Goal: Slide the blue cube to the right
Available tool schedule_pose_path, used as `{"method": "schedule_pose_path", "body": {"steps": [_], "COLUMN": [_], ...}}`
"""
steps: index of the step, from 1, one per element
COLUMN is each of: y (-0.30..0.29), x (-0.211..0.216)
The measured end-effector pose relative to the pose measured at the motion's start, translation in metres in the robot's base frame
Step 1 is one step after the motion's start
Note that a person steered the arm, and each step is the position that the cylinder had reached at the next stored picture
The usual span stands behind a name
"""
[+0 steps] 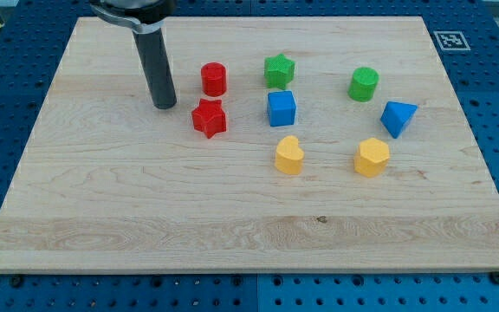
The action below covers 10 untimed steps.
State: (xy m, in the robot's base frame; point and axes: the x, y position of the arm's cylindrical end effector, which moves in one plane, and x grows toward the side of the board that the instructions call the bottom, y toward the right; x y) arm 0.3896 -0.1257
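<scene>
The blue cube point(281, 108) sits near the middle of the wooden board point(145, 208), just below a green star point(278, 70). My tip point(165, 106) rests on the board well to the view's left of the cube. A red star point(209, 118) and a red cylinder point(214, 79) lie between my tip and the cube. The tip touches no block.
A yellow heart-like block point(289, 155) lies below the blue cube. To the view's right are a green cylinder point(363, 83), a blue triangular block point(398, 117) and a yellow hexagonal block point(372, 157). A marker tag point(450, 40) sits at the board's top right corner.
</scene>
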Motion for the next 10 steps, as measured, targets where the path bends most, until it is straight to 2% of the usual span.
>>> {"method": "schedule_pose_path", "body": {"steps": [1, 3, 4, 6, 8, 9, 10], "y": [0.003, 0.096, 0.098, 0.184, 0.203, 0.207, 0.208], "x": [0.000, 0.000, 0.000, 0.000, -0.009, -0.034, -0.040]}}
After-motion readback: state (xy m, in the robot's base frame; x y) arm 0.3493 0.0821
